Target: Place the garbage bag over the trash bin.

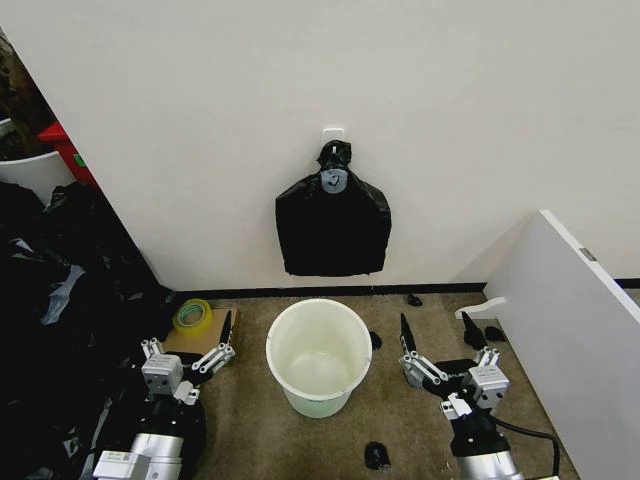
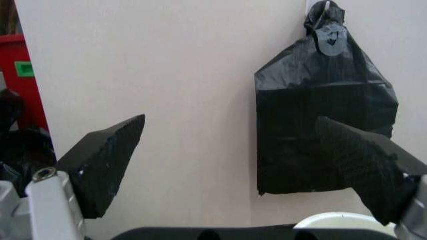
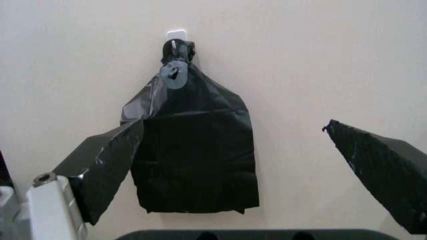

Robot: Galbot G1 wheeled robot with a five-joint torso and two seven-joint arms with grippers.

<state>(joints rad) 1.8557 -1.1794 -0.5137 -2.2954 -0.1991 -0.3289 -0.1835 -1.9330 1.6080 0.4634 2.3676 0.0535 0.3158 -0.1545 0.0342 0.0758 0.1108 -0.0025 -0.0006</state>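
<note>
Fingers on both grippers stand spread wide with nothing between them: the left gripper sits high just to the left of the trash bin, and the right gripper sits high just to the bin's right, each a little apart from its wall and touching nothing. From the left wrist camera the two black fingertips frame the wall, with a sliver of the bin's white rim between them near the far finger; from the right wrist camera its fingertips likewise frame bare wall and the hanging bundle. That bin, a round white bucket with a pale greenish inside, stands upright and uncovered on the brown floor close to the wall. Straight above the bin, a flat black bundle, fan-shaped and knotted at the top, hangs from a white wall hook, its lower edge clear of the bin's rim. Left of the bin, beyond the left gripper, a roll of yellowish tape lies on a piece of cardboard, and further left a heap of black and grey plastic is piled up. Right of the bin, past the right gripper, a white board leans at an angle. Small black scraps lie on the floor near the bin.
</note>
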